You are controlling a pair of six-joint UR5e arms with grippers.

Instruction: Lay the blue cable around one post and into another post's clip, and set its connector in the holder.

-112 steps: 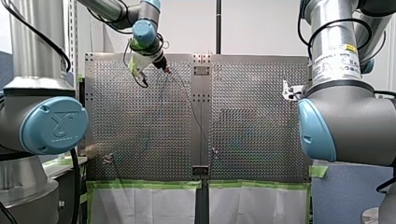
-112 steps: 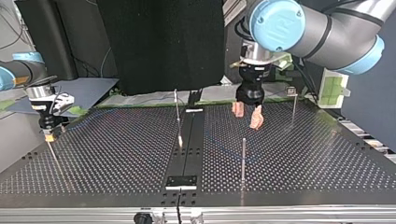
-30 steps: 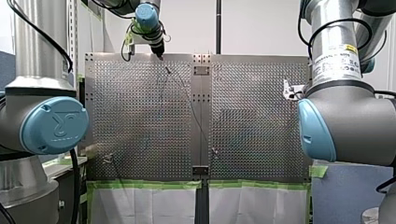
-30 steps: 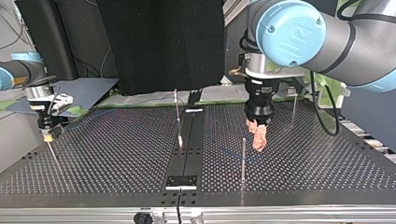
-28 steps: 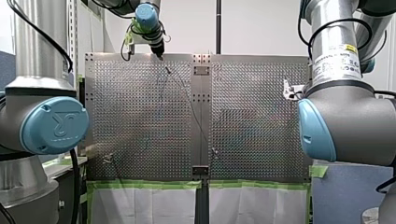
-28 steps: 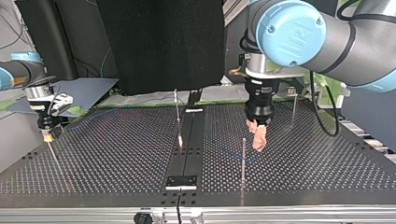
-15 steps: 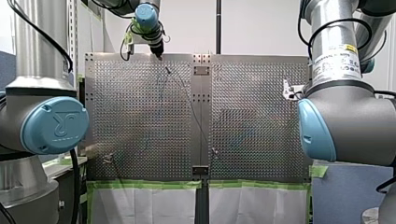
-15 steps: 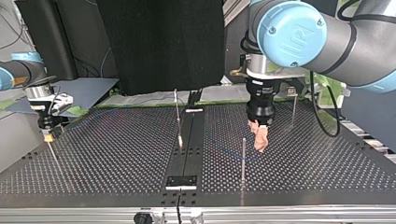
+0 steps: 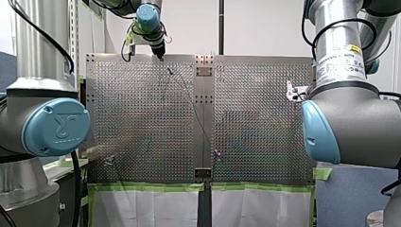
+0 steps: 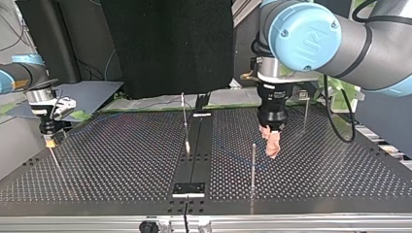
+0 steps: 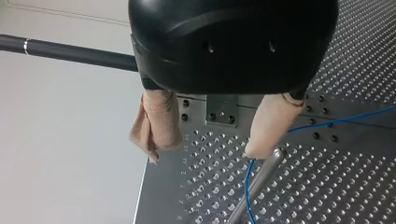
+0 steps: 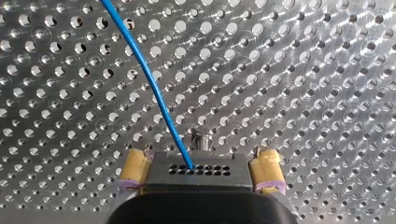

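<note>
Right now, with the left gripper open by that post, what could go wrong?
One pad of my left gripper sits right at the post top; a sideways move could knock it.
The blue cable runs past that post ungripped; my right gripper, holding the connector, could pull it off.

**Bright metal, soft pads**

Your perforated table (image 9: 260, 118) is bare metal with a bright sheen — the slim post (image 11: 261, 175) too. The blue cable (image 12: 154, 93) looks smooth, plastic-jacketed. On the left gripper (image 11: 208, 150) you see a glossy black shell and wrinkled, cloth-like beige pads (image 11: 161, 121); on the right gripper (image 12: 201, 161), matt yellow pads (image 12: 135, 168) against a matt black connector (image 12: 200, 170).
</note>
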